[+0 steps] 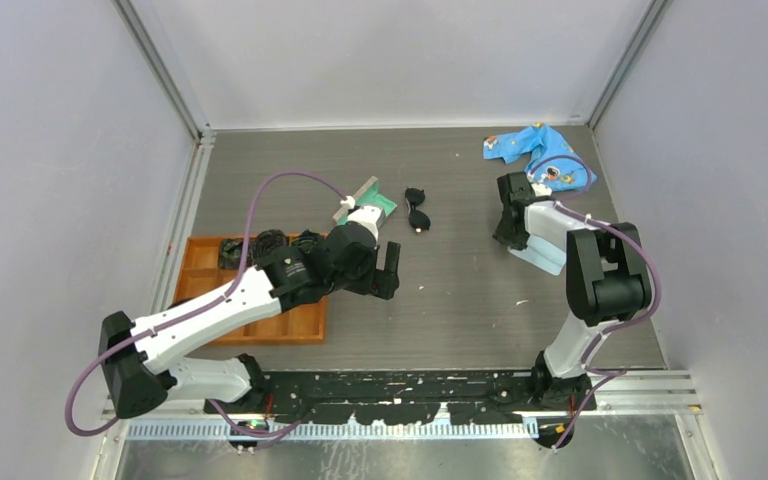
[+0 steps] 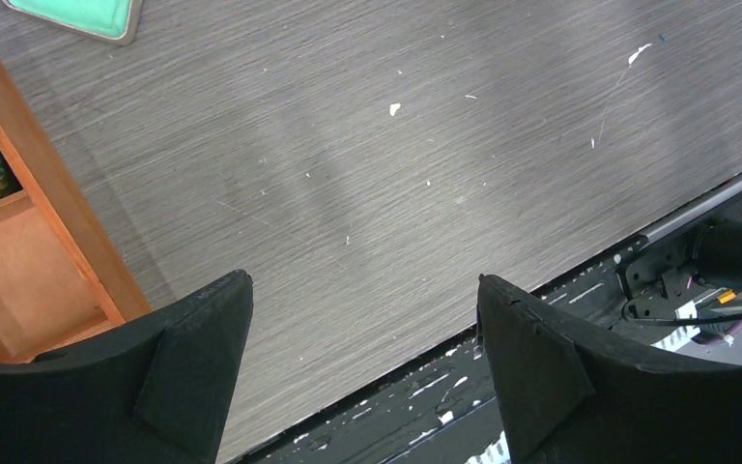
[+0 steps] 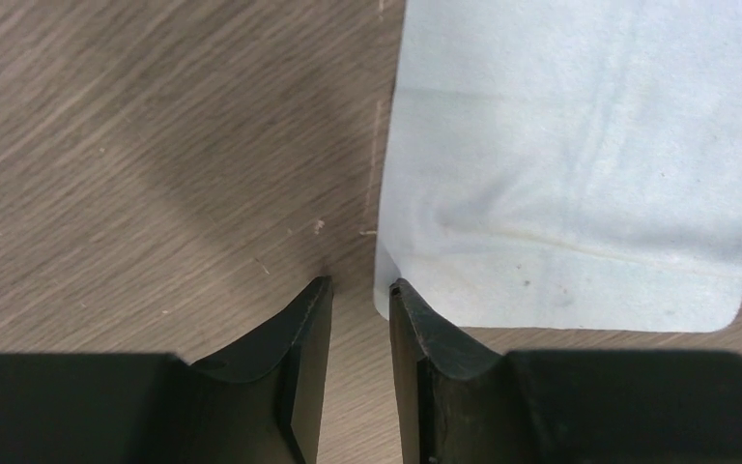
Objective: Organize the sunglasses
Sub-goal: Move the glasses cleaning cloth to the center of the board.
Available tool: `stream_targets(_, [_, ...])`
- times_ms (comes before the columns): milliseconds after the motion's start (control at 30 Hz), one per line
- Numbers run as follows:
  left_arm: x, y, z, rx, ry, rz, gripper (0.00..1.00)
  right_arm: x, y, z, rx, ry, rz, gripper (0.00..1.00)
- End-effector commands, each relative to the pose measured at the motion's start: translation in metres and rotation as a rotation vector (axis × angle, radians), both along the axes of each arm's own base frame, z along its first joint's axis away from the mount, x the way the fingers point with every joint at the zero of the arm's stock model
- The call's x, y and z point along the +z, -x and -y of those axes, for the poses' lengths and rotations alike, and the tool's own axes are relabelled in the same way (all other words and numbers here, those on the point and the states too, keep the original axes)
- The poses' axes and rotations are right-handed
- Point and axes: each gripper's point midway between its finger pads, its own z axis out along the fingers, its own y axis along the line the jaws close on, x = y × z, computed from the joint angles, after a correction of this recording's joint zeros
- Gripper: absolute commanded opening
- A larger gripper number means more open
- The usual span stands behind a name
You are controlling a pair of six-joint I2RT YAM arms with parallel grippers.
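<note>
Sunglasses (image 1: 417,209): lie on the table (image 1: 460,290) toward the far side, lenses dark, one lens farther from the arms than the other. Nothing touches them.
Sunglasses' neighbours: just right of the case (image 1: 368,200), apart from it. The right arm stands farther to their right.
Left gripper (image 2: 362,280): spread wide, with only bare table between the fingers (image 2: 193,367). It holds nothing.
Left gripper's place: in the overhead view it hangs over mid-table, nearer the arm bases than the sunglasses and case. The tray (image 1: 260,325) is on its left.
Right gripper (image 3: 357,285): fingers nearly together with a thin gap left between them, nothing in it.
Right gripper's place: low over the table at the pale blue cloth (image 3: 589,164). The right fingertip sits at the cloth's near corner; I cannot tell whether it touches.
Case: open, teal lining up, partly hidden behind the left wrist in the overhead view. One corner shows at the top left of the left wrist view.
Tray: orange, with compartments, at the left side of the table. Dark bundles (image 1: 260,243) fill its far compartments, and the near ones show bare orange.
Cloth: blue and patterned in the overhead view, crumpled at the far right corner. A separate plain, pale blue one lies flat under the right gripper.
</note>
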Motion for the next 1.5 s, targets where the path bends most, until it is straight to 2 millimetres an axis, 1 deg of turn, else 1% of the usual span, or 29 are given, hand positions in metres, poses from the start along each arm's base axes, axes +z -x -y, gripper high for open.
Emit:
stream_targets(0, [0.013,-0.009,0.007,0.027,0.048,0.04,0.87,-0.007,-0.011,0.001,0.005,0.028,0.0,0.34])
stream_targets(33, [0.013,-0.009,0.007,0.027,0.042,0.042,0.87,-0.01,-0.01,0.002,0.003,0.027,-0.008,0.33])
stream_targets(100, [0.013,-0.011,0.007,0.026,0.035,0.043,0.87,-0.013,-0.009,0.001,-0.004,0.019,-0.008,0.29])
stream_targets(200, [0.011,-0.011,0.009,0.022,0.03,0.037,0.87,-0.009,-0.007,0.001,-0.019,0.011,0.016,0.26])
stream_targets(367, [0.006,-0.011,0.014,0.014,0.031,0.021,0.87,0.004,0.001,0.004,-0.028,0.016,0.046,0.29])
stream_targets(467, [0.005,-0.011,0.017,0.009,0.032,0.018,0.88,0.007,0.006,0.007,-0.028,0.031,0.048,0.3])
stream_targets(600, [0.007,-0.011,0.023,0.0,0.045,0.008,0.88,0.006,0.012,0.013,-0.024,0.057,0.034,0.33])
stream_targets(767, [0.007,-0.012,0.025,-0.003,0.044,0.01,0.88,0.005,0.017,0.008,-0.011,0.03,0.047,0.34])
stream_targets(833, [0.006,-0.013,0.024,0.0,0.04,0.008,0.88,0.011,0.014,0.0,0.019,-0.01,0.074,0.34])
stream_targets(967, [0.005,-0.013,0.026,0.0,0.038,0.005,0.88,0.031,0.008,-0.012,0.072,-0.065,0.123,0.33])
stream_targets(1033, [0.004,-0.013,0.026,0.0,0.036,0.001,0.88,0.042,0.007,-0.009,0.07,-0.048,0.153,0.33])
stream_targets(1100, [0.002,-0.013,0.027,-0.001,0.034,-0.001,0.88,0.048,0.007,0.001,0.054,0.002,0.166,0.34])
stream_targets(1200, [0.001,-0.014,0.028,-0.002,0.032,-0.006,0.88,0.041,0.007,0.011,0.045,0.051,0.122,0.34])
stream_targets(1400, [0.0,-0.013,0.029,-0.007,0.03,-0.013,0.88,0.009,0.005,0.013,0.025,0.044,0.029,0.35])
stream_targets(1467, [-0.001,-0.012,0.027,-0.002,0.022,-0.013,0.88,0.005,0.003,0.013,0.016,0.03,0.021,0.34])
